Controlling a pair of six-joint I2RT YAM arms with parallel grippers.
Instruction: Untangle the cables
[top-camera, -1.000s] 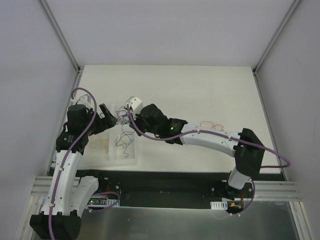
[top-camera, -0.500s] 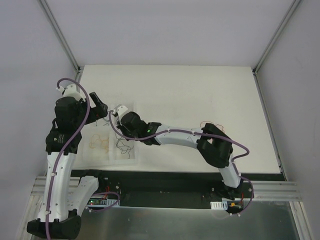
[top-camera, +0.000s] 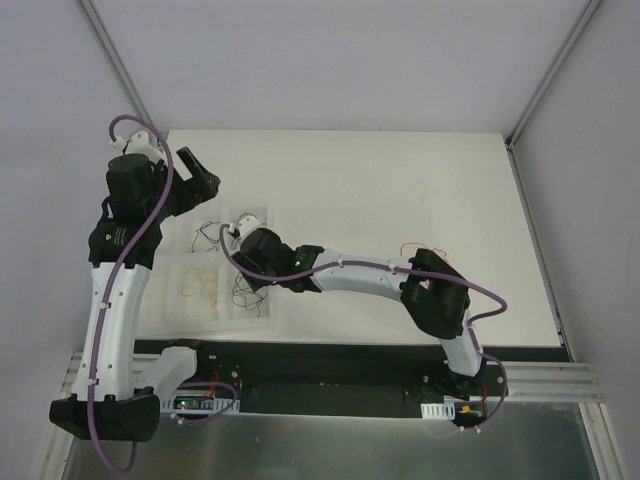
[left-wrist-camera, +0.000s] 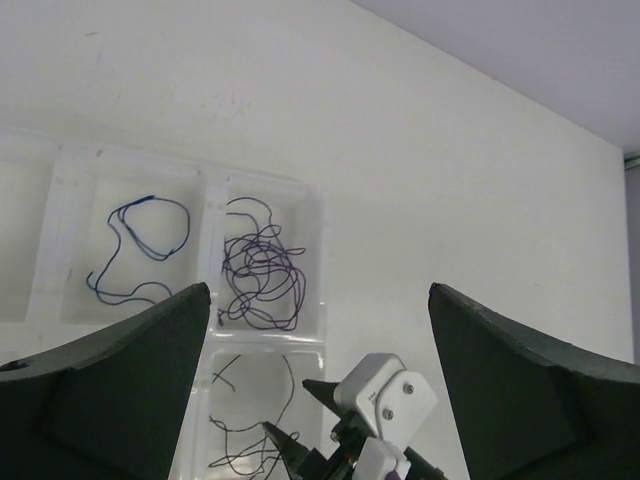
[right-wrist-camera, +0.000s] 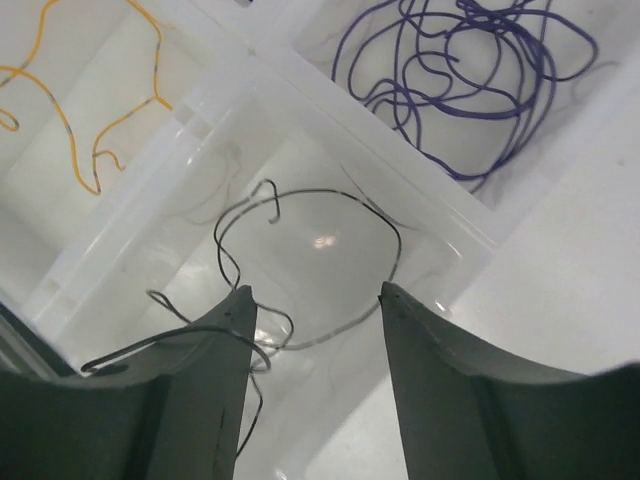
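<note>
White bench (top-camera: 400, 180) floors a grey-walled booth, and the cables are spread across a clear divided tray (right-wrist-camera: 300, 110) at its near left. Nearest me, my right hand (right-wrist-camera: 315, 290) hangs low over the closest compartment, fingers spread wide to either side of a loose black wire (right-wrist-camera: 397, 245). One end of that wire curls off behind a finger, and I cannot say for sure whether it touches.

At ten o'clock from that hand a yellow wire (right-wrist-camera: 157, 80) lies in its own cell. At one o'clock, past a divider, sits the purple tangle (left-wrist-camera: 262, 275), which I judge to be the one real knot. Beyond it a single blue-purple strand (left-wrist-camera: 186, 225) lies alone. My left hand (left-wrist-camera: 318, 290) hangs high above the tray, fingers wide and empty.

These wires look hair-thin, limp, springy and almost weightless. A pinch belongs on a free end or an outer loop, not the knot's middle. Tray walls and my own right wrist crowd the approach. A red wire (top-camera: 420, 246) lies well apart on the bench at three o'clock.
</note>
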